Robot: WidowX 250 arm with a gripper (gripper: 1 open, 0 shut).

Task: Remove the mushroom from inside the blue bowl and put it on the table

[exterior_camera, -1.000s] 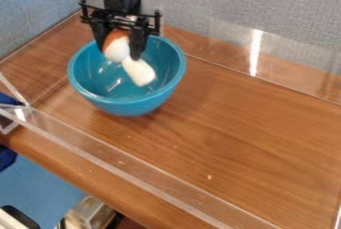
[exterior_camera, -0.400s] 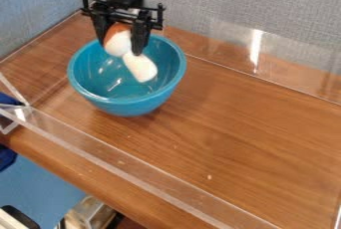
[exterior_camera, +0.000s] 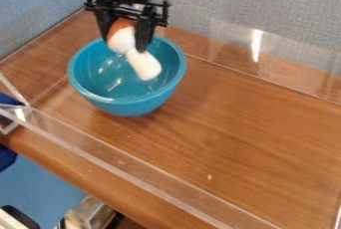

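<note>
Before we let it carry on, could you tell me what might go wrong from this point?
The gripper pinches only the top end of the mushroom, which hangs tilted into the blue bowl, so it could slip and drop back in. Its low end sits inside the bowl, so moving sideways too early might clip the rim and nudge the bowl.

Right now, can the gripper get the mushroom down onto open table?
Probably yes. The gripper holds the mushroom with its low end still inside the bowl, and the table beside the bowl is bare; only low clear walls edge it.
</note>
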